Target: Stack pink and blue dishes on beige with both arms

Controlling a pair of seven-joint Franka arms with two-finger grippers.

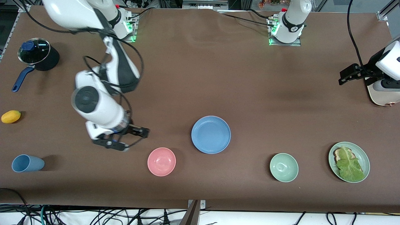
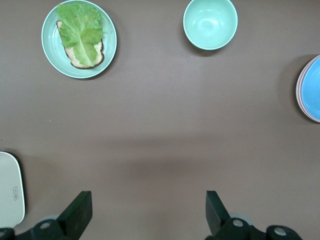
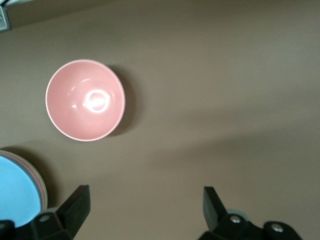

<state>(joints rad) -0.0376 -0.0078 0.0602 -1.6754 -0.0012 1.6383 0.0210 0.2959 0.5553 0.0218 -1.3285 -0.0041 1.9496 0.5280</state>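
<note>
The light blue plate (image 1: 211, 134) lies mid-table, on top of a stack. Under it, a thin pink plate rim (image 2: 298, 90) shows in the left wrist view. In the right wrist view a pink rim and a pale beige rim (image 3: 44, 192) peek out below the blue plate (image 3: 15, 192). My right gripper (image 1: 128, 139) hovers open and empty over bare cloth, between the stack and the blue cup. My left gripper (image 1: 347, 75) hangs open and empty over the table's left-arm end, far from the stack. Both wrist views show only cloth between the jaws (image 2: 147, 210) (image 3: 145, 207).
A small pink bowl (image 1: 161, 161) and a green bowl (image 1: 283, 167) sit nearer the front camera than the stack. The pale green plate with lettuce (image 1: 349, 161), a pale board (image 1: 382, 95), a blue cup (image 1: 27, 163), a lemon (image 1: 11, 116) and a lidded pot (image 1: 36, 53) stand toward the table's ends.
</note>
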